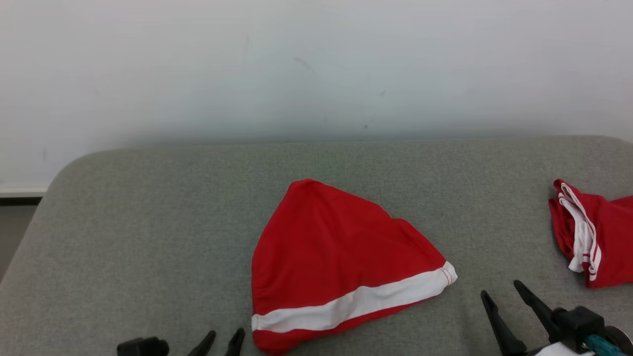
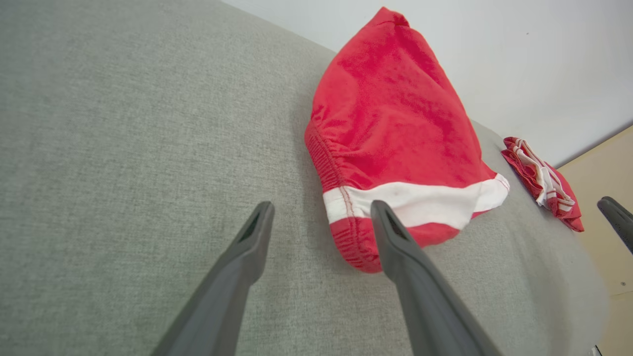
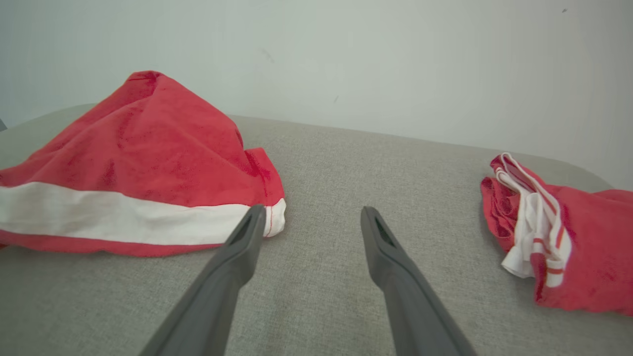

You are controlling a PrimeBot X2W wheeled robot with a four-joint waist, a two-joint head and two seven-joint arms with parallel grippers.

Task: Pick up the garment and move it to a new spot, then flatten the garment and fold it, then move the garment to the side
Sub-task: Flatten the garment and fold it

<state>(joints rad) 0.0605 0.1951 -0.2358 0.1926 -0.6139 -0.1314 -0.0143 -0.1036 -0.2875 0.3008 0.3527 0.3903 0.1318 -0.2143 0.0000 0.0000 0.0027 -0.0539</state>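
Left gripper [image 1: 226,338]: fingers wide apart, empty, we note.
Right gripper [image 1: 500,288]: likewise wide, holding nothing.
Red shorts [image 1: 341,257]: we find them lying mid grey cushion [image 1: 148,222], between grippers.
Bundled red garment [image 1: 601,237]: right edge.

Left gripper [image 1: 226,333]: two slim dark fingers [image 2: 237,277] tapering to blunt points; black blocky mount [image 1: 142,346] left of base. Right gripper [image 1: 500,288]: same long tapered dark fingers, black housing [image 1: 576,319] at root, teal fitting [image 1: 601,346], white shell [image 1: 561,350] beneath. Close up, fingers matte charcoal, with small step in the edge below each tip.
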